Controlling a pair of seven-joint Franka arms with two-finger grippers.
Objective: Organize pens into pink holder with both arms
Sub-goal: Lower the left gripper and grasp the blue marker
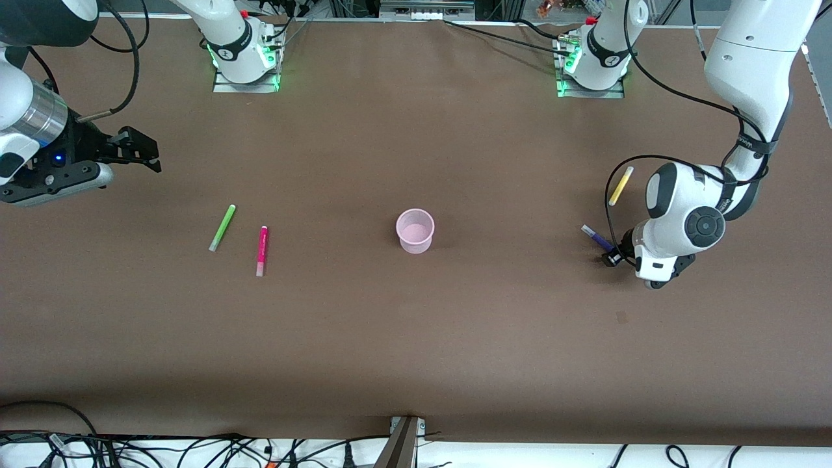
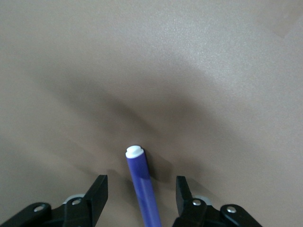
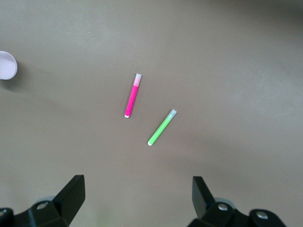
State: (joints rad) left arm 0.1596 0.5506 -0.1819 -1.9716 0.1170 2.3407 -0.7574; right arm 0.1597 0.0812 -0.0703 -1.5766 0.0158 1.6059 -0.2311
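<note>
The pink holder (image 1: 415,230) stands upright mid-table and looks empty. The dark purple pen (image 1: 597,237) lies toward the left arm's end. My left gripper (image 1: 613,257) is down at the table, open, with its jaws on either side of this pen without touching it. In the left wrist view the pen (image 2: 141,179) lies between the fingers (image 2: 96,197) of the left gripper (image 2: 140,195). The yellow pen (image 1: 620,186) lies farther from the camera. The light green pen (image 1: 222,227) and magenta-pink pen (image 1: 262,250) lie toward the right arm's end. My right gripper (image 1: 148,156) hovers open and empty over bare table.
The right wrist view shows the magenta-pink pen (image 3: 132,96), the green pen (image 3: 161,127) and the holder's rim (image 3: 7,65) ahead of the open right gripper (image 3: 137,195). The brown table (image 1: 416,338) is bare around them. Cables lie along its near edge.
</note>
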